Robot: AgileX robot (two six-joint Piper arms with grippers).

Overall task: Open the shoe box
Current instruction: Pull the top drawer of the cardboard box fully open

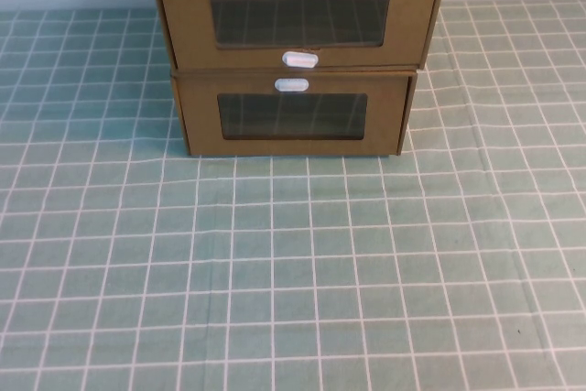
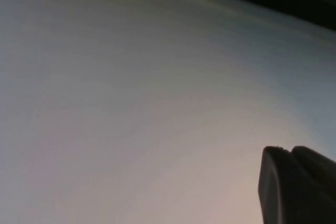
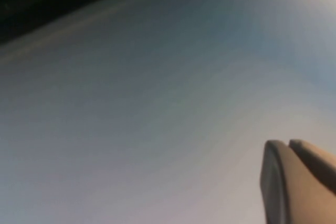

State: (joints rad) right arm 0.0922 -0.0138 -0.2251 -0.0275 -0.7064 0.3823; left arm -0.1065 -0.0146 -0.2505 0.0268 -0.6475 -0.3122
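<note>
Green checked cloth (image 1: 293, 299), upper box (image 1: 183, 16) on lower box (image 1: 197, 121), both closed, far from either jaws: left gripper (image 2: 289, 151) and right gripper (image 3: 287, 144) pressed together (empty), approach unstarted; next, part jaws around a handle (image 1: 291, 85), pull.

We see a stack of brown, matt cardboard shoe boxes (image 1: 188, 43), their fronts set with glossy clear plastic windows (image 1: 299, 16) and smooth white plastic pulls (image 1: 299, 59). The bench wears a matt, faintly creased green checked cloth (image 1: 275, 272).
</note>
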